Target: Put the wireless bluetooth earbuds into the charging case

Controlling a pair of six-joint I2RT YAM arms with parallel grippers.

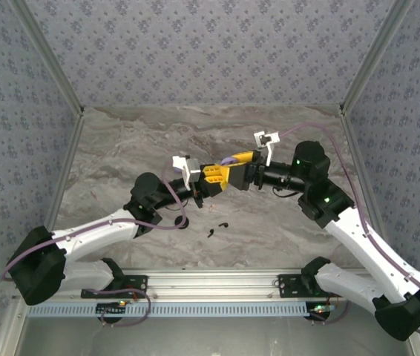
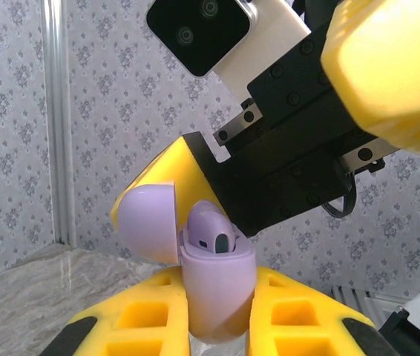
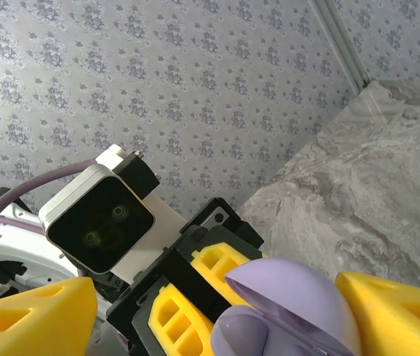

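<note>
Above the marble table, the left gripper is clenched on the lilac charging case, which stands upright between its yellow fingers. The right gripper is spread wide on both sides of the open lid. We see one lilac earbud sitting in the case, and two black earbuds lie on the table below the grippers.

Mid-table, the left gripper and the right gripper stood nose to nose above the marble and blocked the passage there. The far part of the table lay free. On the near side, two black earbuds lay loose. Walls closed the left, right and far sides.
</note>
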